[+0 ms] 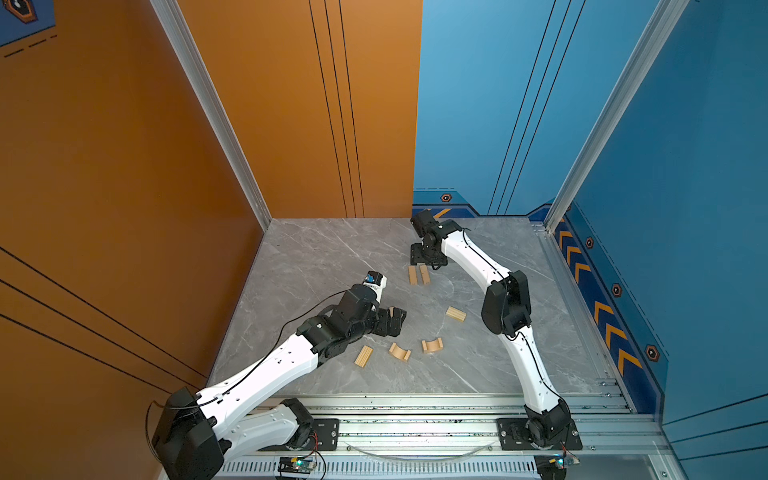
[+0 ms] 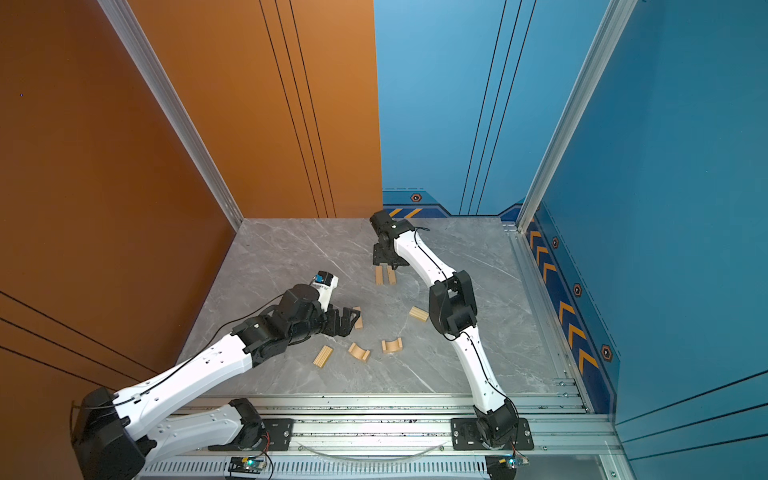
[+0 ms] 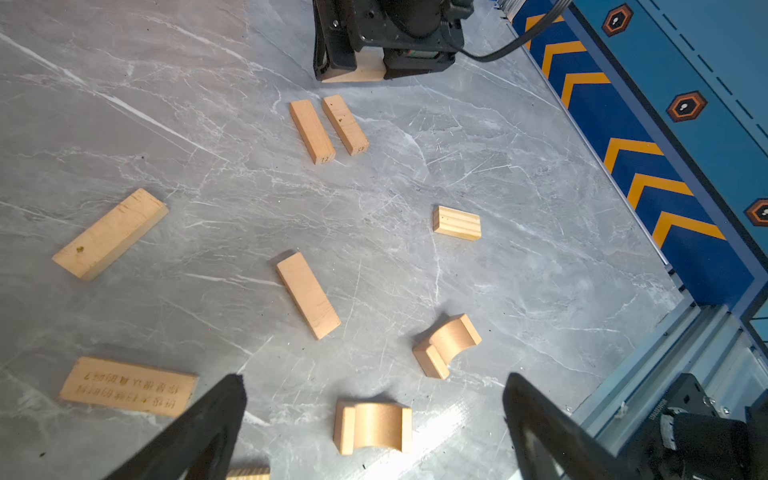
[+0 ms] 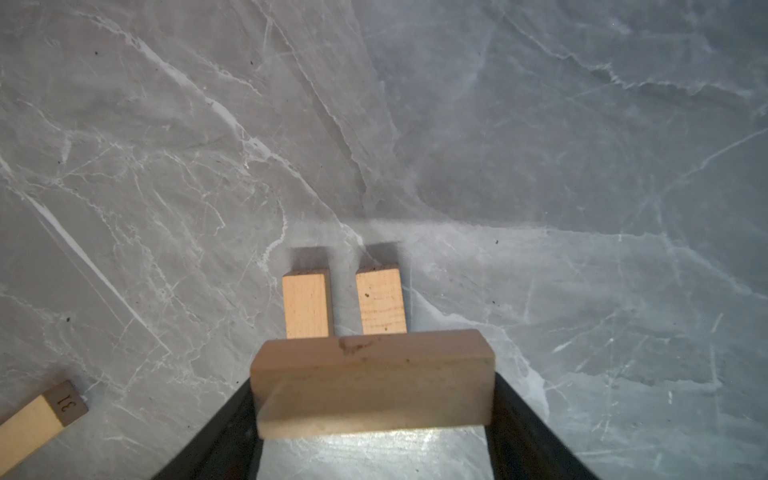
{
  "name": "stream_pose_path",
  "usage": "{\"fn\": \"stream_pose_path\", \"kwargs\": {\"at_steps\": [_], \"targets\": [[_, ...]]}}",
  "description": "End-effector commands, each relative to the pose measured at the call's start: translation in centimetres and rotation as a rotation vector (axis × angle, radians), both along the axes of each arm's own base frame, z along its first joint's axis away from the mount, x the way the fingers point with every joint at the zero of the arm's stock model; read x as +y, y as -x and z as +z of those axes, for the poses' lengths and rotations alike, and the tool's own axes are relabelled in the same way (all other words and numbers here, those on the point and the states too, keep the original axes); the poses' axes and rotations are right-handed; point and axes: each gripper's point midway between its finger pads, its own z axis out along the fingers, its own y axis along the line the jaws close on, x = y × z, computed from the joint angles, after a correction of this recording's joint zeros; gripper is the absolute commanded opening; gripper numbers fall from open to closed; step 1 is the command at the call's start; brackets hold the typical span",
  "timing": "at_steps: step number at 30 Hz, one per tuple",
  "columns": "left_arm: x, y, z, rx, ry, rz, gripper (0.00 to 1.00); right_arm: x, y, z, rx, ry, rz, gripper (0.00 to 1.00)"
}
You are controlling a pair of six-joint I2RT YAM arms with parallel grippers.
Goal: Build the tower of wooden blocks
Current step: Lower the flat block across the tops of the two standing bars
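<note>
- Layering: we are gripping a bar (image 4: 374, 374) in the right hand (image 3: 360, 66), crosswise over two bars (image 4: 307, 305).
- We are judging level lowering next; left hand (image 3: 374, 384) is hanging open.

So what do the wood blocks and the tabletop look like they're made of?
The wood blocks: pale, bare-looking wood, matte, with visible grain, small knots and numbers stamped on some ends. The tabletop: grey with white veins, like marble or a marble-print surface; the soft glare suggests a smooth, semi-gloss finish. Which one, I cannot tell.
</note>
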Motion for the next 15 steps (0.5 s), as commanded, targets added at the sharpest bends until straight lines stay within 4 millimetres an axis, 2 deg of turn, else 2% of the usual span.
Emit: {"fn": "stream_pose_path", "kwargs": {"at_steps": [1,15], "targets": [[-0.8,-0.8,1.6,-0.031,0.031,-0.023,0.98,0.1,0.4,-1.6,0.047,0.020,0.032,0.60],[-0.7,-1.6,1.0,-0.012,0.029,-0.016,0.98,1.3,-0.1,-2.8,0.049,0.011,0.063,0.63]]}}
